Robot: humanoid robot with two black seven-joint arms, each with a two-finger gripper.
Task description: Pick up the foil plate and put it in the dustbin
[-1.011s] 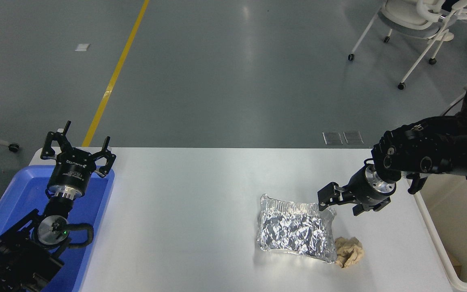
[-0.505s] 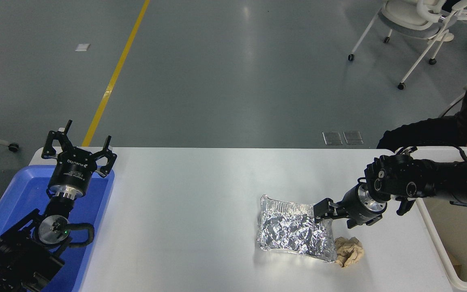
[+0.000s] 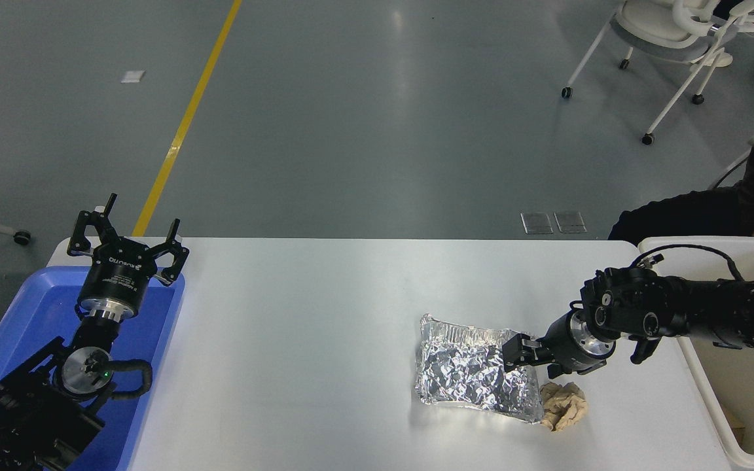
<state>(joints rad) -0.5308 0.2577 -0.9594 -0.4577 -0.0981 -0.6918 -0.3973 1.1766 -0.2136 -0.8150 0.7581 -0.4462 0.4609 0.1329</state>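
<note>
The foil plate [image 3: 475,369], crumpled shiny silver, lies flat on the white table [image 3: 298,340] right of centre. My right gripper [image 3: 534,363] is low at the plate's right rim. It is closing on the rim near the plate's upper right corner. The dustbin [image 3: 711,243], a cream plastic bin, stands off the table's right edge, behind and under my right arm. My left gripper [image 3: 126,239] is open and parked level, pointing forward, at the far left.
A tan crumpled paper ball [image 3: 563,405] touches the plate's lower right corner, just below my right gripper. A blue tray [image 3: 30,307] sits under my left arm. A person's dark sleeve [image 3: 711,209] is beyond the bin. A white chair [image 3: 671,39] stands far back right.
My right arm has dropped and moved left and toward me, from above the plate's far right corner down to its right rim. The plate, the paper ball and the left arm have not moved.
</note>
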